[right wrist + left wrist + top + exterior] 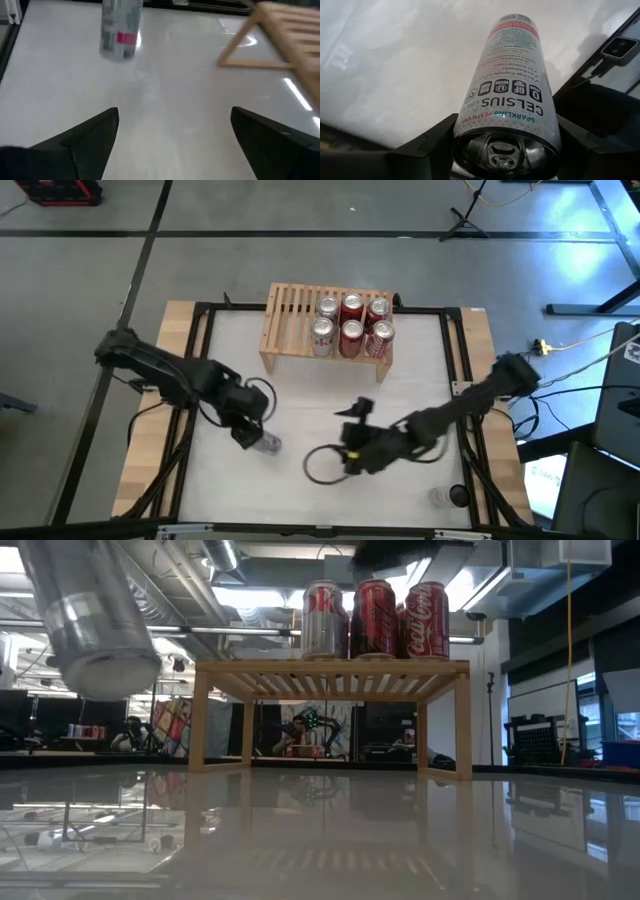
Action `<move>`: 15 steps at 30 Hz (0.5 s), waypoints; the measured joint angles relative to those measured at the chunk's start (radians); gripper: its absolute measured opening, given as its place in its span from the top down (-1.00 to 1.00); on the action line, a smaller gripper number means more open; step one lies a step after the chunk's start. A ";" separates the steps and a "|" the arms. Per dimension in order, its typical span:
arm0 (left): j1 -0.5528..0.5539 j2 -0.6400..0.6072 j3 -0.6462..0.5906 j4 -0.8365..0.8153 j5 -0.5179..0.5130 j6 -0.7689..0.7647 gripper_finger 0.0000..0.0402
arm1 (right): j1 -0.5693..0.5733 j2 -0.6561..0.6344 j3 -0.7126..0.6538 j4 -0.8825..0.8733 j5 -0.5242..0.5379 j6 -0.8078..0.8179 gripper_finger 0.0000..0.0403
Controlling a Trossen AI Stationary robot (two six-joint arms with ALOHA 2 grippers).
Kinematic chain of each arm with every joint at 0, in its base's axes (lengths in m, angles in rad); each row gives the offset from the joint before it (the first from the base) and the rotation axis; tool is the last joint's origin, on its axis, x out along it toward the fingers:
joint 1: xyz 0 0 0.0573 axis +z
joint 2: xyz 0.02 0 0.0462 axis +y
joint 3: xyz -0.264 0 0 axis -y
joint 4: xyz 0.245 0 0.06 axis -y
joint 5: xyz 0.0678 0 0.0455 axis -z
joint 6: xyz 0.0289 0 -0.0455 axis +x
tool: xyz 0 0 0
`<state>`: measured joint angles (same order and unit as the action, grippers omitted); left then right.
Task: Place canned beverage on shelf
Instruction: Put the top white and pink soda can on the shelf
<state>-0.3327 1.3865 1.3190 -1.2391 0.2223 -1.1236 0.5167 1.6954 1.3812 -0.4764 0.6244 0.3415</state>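
My left gripper (250, 430) is shut on a slim white Celsius can (507, 95) at the table's near left. The can also shows in the high view (266, 443), the low view (85, 615) and the right wrist view (120, 30). The light-wood shelf (290, 315) stands on its side legs at the table's far middle. Several red and silver cans (350, 325) stand upright on the right part of its slatted top. My right gripper (175, 145) is open and empty over the near middle of the table (352, 448), to the right of the can. My left gripper pinches the can's wall near its top end (465, 127) between its two fingers (427, 142), one on each side. The fingers come from above, slanting down. The can hangs tilted below them, bottom end (100, 670) lowest, lifted clear of the table.
The left part of the shelf's top (250, 675) is bare. A black cable loop (320, 465) lies by my right gripper. A small item (450, 497) sits at the table's near right corner. Black frame rails (200, 370) run along the table's sides.
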 joint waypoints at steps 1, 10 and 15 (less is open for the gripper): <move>-0.006 0.018 0.000 0.024 -0.002 0.000 -0.18 | -0.011 0.026 -0.022 0.071 -0.026 -0.005 -0.87; -0.025 0.157 -0.001 0.081 0.006 0.000 -0.19 | -0.039 0.195 -0.123 0.513 -0.170 0.002 -0.87; -0.033 0.213 0.004 0.079 0.044 0.000 -0.19 | -0.044 0.275 -0.123 0.623 -0.194 -0.027 -0.87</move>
<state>-0.3662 1.5999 1.3234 -1.1601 0.2665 -1.1236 0.4726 1.9701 1.2587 0.1468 0.4307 0.3149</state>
